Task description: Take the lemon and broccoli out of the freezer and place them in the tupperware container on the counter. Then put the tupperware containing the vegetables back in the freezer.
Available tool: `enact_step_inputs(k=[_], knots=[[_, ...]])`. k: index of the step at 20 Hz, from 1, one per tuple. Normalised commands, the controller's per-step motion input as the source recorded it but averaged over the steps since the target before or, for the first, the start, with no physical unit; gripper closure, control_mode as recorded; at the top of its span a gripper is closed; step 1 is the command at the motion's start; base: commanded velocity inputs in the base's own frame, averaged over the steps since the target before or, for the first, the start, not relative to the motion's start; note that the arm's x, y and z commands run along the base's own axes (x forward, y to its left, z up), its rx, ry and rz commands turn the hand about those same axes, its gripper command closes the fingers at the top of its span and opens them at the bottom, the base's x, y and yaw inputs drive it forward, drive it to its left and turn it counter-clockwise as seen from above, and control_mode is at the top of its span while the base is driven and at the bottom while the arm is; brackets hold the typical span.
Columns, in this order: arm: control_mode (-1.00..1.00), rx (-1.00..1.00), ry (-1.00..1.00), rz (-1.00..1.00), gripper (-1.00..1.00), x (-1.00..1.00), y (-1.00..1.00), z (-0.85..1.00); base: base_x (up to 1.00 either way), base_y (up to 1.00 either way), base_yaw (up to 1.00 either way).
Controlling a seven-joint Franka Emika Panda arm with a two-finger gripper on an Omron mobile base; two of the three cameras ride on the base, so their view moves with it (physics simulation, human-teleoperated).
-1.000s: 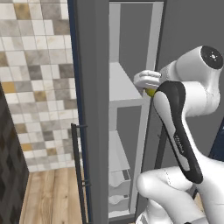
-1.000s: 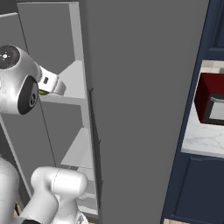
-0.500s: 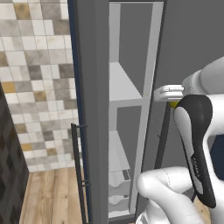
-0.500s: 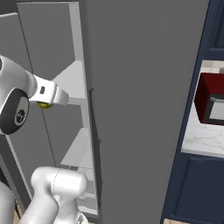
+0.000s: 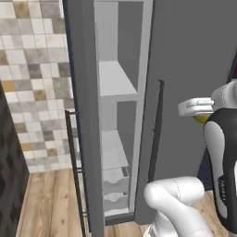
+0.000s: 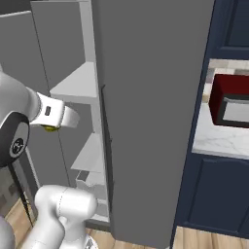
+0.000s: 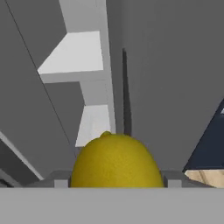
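Closest in, the gripper (image 7: 116, 186) is clenched on the lemon (image 7: 116, 161), which sits between its 2 fingers and bulges up from the bottom of the hand view, its small nub pointing away from the camera. From the left base view the lemon (image 5: 202, 118) shows as a yellow sliver under the white hand (image 5: 198, 107), which hangs in front of the grey door panel, outside the cabinet. From the right base view the same yellow edge (image 6: 49, 128) peeks below the white hand (image 6: 56, 115), a little lower in the view than the upper white shelf (image 6: 78, 80). Beyond the hand stands the freezer (image 5: 121, 111), its narrow interior open, with 2 white shelves one above the other and white drawers (image 5: 115, 185) lower down. A long dark vertical handle (image 5: 155, 132) runs down the grey front beside the opening. Farther right in the right base view, the marbled counter (image 6: 219, 141) lies over dark navy cabinets (image 6: 214, 194) and carries a red microwave (image 6: 230, 100). At the far left of the left base view is a tiled wall (image 5: 34, 83) above a wooden floor (image 5: 48, 203).
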Motion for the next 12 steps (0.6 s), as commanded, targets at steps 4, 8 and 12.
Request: enact_step_inputs(k=[4,8,12], knots=[[1.00,0.00,0.00,0.00,1.00,0.00,0.00,0.00,-0.68,-0.94,-0.06],[1.00,0.00,0.00,0.00,1.00,0.00,0.00,0.00,-0.12,-1.00,-0.02],[1.00,0.00,0.00,0.00,1.00,0.00,0.00,0.00,0.00,-1.00,0.00]])
